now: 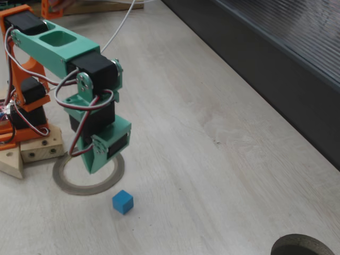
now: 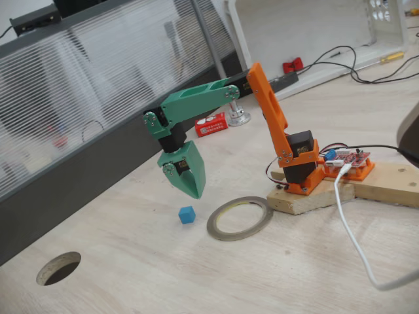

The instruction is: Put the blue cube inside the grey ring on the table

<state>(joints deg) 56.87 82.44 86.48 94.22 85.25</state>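
- Pincer (image 2: 194, 188): green, two-fingered, pointing down and hanging clear of the table (image 2: 294, 275); fingers appear pressed together to a single tip, nothing between them. In a fixed view its tip (image 1: 94, 166) overlaps the grey ring's outline; in another it hangs above bare wood between cube and ring.
- Arm: green forearm and wrist with black servos, orange upper link, red-and-white wiring, orange base (image 2: 302, 176) fixed on a pale wooden block (image 2: 308, 199) near the table's right side in that view.
- Grey ring (image 1: 87, 187): thin, flat, lying on the table just in front of the wooden block; yellowish inner edge visible (image 2: 239, 218). Nothing lies inside it.
- Blue cube (image 1: 122, 202): small, sky-blue, resting on the table outside the ring, near its rim but apart from it; to the ring's left in the other fixed view (image 2: 187, 214).
- Table surface: pale whitewashed wood grain with faint streaks; a round dark hole (image 2: 59, 268) near the front left corner.
- Backing: dark grey strip topped by a translucent ribbed panel (image 2: 98, 85) along the table's far edge.
- Room items, right: white cable (image 2: 357, 242), red circuit board (image 2: 350, 160) on the block, small red box (image 2: 211, 124), black cables behind.
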